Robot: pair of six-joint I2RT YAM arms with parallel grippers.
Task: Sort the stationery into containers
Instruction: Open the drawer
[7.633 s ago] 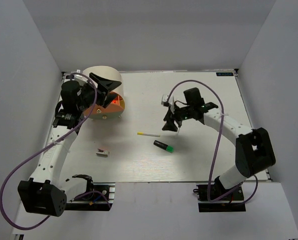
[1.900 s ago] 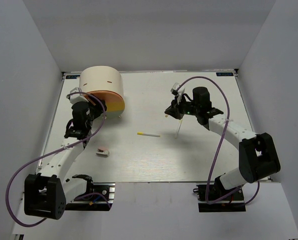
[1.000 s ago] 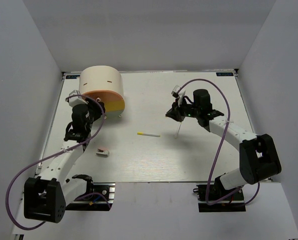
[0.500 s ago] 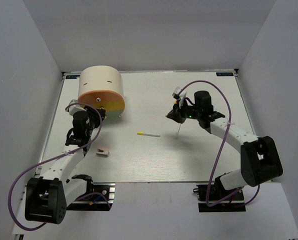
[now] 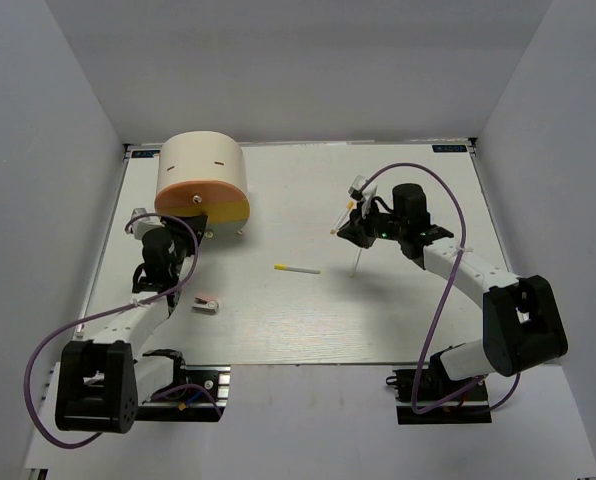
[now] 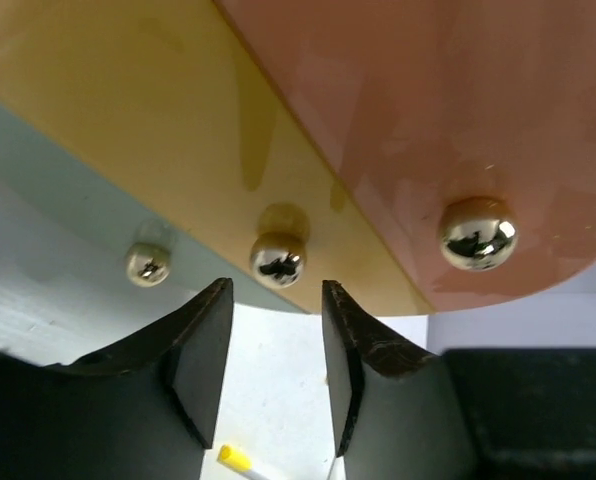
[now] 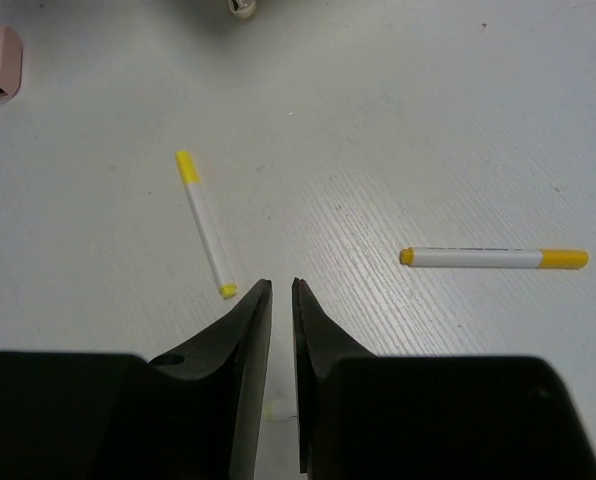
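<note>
Left gripper [image 6: 276, 300] now sits farther back from the large cream half-cylinder box [image 5: 200, 165] than half a second ago, with its wrist lower on the white table [image 5: 398, 310]. The black marker with the green end that lay near mid-table at the start is no longer on the surface. The drawer that stood open then now looks closed.

Left wrist view: jaws are parted by a moderate gap and hold nothing. The tips point at the box front, close to it but not touching. A yellow drawer front [image 6: 128, 100] lies under an orange-pink drawer front [image 6: 458, 90]. A small brass knob [image 6: 278, 260] on the yellow front lines up with the gap, just beyond the fingertips. A second brass knob [image 6: 477, 233] is on the orange-pink front, and a third, smaller one [image 6: 147, 264] is off to the left.

Right gripper [image 7: 281, 290] hovers over mid-table, well apart from the box. Its fingers are drawn almost together, leaving only a thin slit, and no object is seen clamped.

Stationery on the table:
- A thin white pen with yellow ends [image 5: 297, 269] lies flat near the centre.
- A second thin white pen [image 5: 357, 262] lies just beside the right gripper.
- A small grey-and-pink sharpener-like piece [image 5: 207, 303] lies near the left arm, in front of the box and apart from it.
</note>
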